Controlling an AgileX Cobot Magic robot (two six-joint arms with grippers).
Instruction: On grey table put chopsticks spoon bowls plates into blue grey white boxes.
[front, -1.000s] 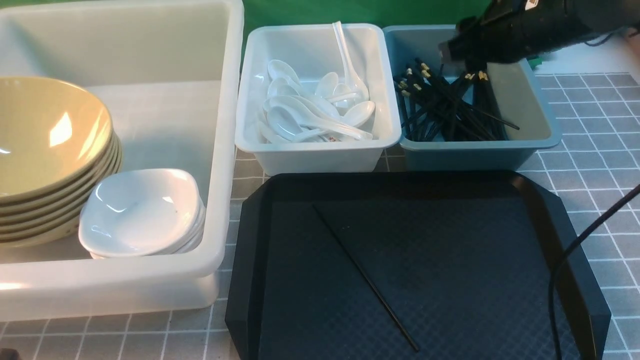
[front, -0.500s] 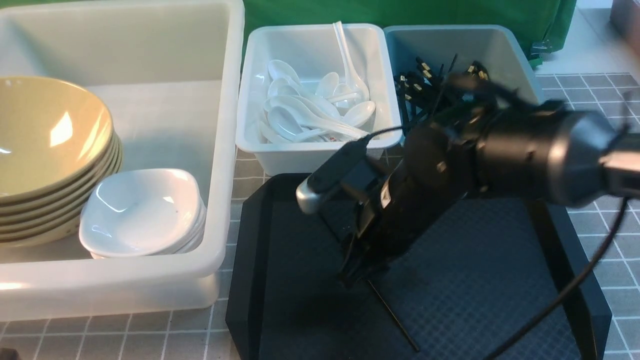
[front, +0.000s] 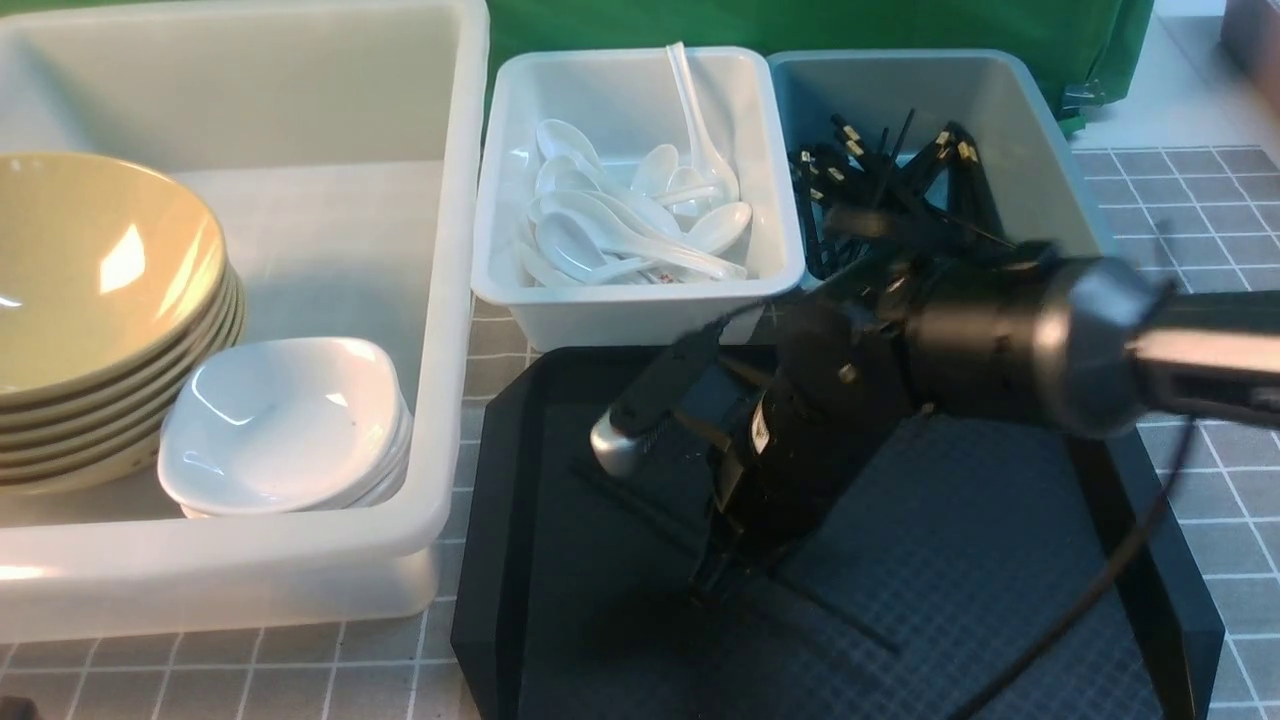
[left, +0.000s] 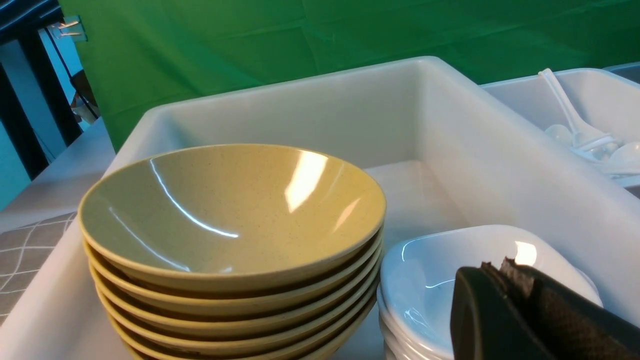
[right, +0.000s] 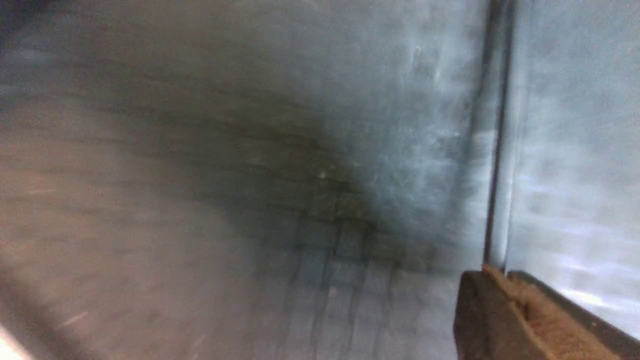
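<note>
A grey table with a white grid holds three boxes and a black tray.

On the left stands the large white box. Inside it, at its left side, is a stack of olive-tan bowls. A stack of small white plates sits just beside them, touching the front right corner area of the box.

Behind the tray, two smaller boxes stand side by side. The pale one holds a heap of white spoons, one leaning upright against its back wall. The blue box to its right holds a bundle of black chopsticks with gold bands.

The right arm reaches in from the right, angled down over the tray. The right gripper has its tip low on the tray floor. One loose chopstick shows there as a faint, blurred line crossing under the tip. In the right wrist view – heavily blurred – the two pads are pressed together, and the thin stick runs straight out from the seam between them, so the jaws pinch it.

The left gripper shows only in the left wrist view – its pads meet with nothing between them. It is held in front of the large white box, with the bowls close beside and a green backdrop behind.
</note>
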